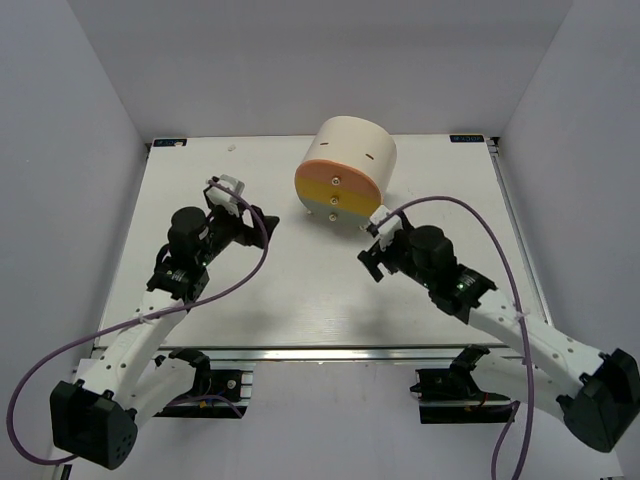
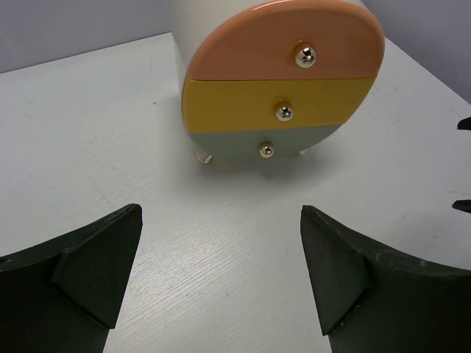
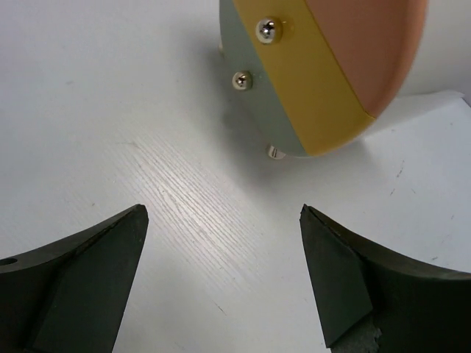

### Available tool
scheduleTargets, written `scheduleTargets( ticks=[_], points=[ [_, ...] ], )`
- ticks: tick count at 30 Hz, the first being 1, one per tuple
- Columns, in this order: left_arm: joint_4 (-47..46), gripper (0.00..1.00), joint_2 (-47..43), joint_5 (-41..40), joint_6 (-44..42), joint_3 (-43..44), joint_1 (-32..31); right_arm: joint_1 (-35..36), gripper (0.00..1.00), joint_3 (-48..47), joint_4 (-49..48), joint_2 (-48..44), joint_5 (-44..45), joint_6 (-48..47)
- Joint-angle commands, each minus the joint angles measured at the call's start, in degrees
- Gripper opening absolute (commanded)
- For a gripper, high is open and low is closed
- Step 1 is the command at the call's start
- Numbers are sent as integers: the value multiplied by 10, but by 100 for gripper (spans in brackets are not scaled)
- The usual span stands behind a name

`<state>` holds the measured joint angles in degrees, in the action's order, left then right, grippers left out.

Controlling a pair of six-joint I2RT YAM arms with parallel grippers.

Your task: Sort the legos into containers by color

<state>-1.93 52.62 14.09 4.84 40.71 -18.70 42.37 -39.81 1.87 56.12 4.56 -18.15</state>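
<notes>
Both pincers are spread wide with nothing between the fingers: the left pincer [image 2: 221,213] at the bottom of its own view, the right pincer [image 3: 222,209] likewise. Each faces the drum [image 1: 352,145], which stands on the bench [image 1: 290,300] in the upper middle of the overhead frame. Its three drawers are all shut flush: the peach drawer [image 2: 294,37] on top, the yellow drawer [image 2: 324,99] in the middle and the grey-green drawer [image 2: 235,140] at the bottom. What they hold cannot be seen. No bricks show on the bench in any view, so where they lie cannot be told; they may be inside the drawers or outside the frames. The step in hand looks like opening a drawer. The right pincer is nearer in the overhead frame, just below and right of the drum's face, so it seems the better one for the pull. The knob [image 2: 284,112] on each front is small and round, so the pincer should line up squarely on one, narrow until both fingers seat behind its head, and draw straight out along the drawer's own line, not at a slant. The drum rests on small feet [image 2: 204,157] and looks light; it may slide or tip with the pull, so a steadying touch from the other arm on the cream wall would help.
</notes>
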Motion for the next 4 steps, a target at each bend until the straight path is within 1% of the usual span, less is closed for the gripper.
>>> scheduleTargets(
  ticks=[1, 2, 4],
  points=[
    [-18, 98, -11, 34, -15, -5, 2, -6, 89, 42, -95, -61, 43, 59],
    [-18, 98, -11, 34, -16, -5, 2, -11, 89, 66, -109, -72, 55, 58],
    [-19, 98, -11, 33, -18, -7, 2, -20, 89, 74, -129, -88, 77, 53]
  ],
)
